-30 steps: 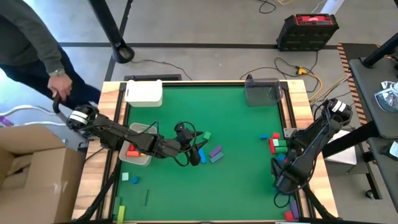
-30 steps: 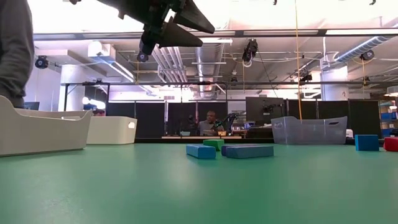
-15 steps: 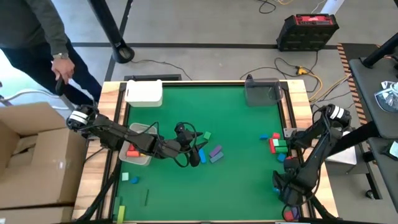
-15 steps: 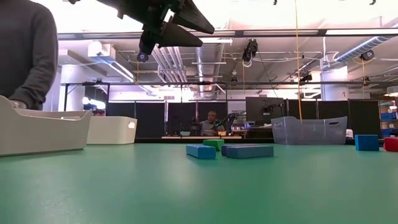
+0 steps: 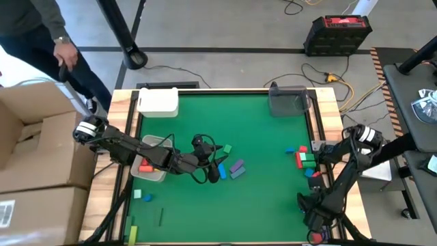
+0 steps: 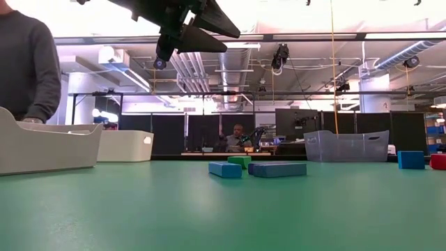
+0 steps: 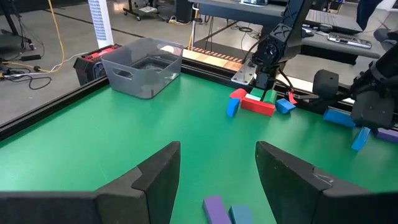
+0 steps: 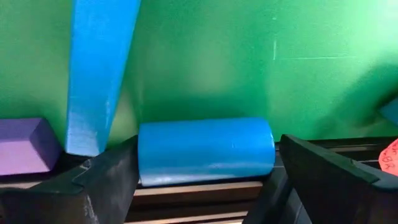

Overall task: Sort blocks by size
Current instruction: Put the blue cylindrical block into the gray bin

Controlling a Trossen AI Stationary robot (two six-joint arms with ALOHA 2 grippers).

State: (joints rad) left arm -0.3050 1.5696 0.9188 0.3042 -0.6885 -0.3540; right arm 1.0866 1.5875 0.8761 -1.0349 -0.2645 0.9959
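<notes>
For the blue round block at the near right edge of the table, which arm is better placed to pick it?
The right arm. In its wrist view the right gripper is open, with the blue round block between its fingers. The left gripper hovers open over the table's middle, far from it.

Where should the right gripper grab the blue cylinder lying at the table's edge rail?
Probably across its two flat ends. The blue cylinder lies on its side between the right gripper's open fingers, lengthwise against the rail, so come straight on and close on the ends; the curved sides would likely roll.
</notes>
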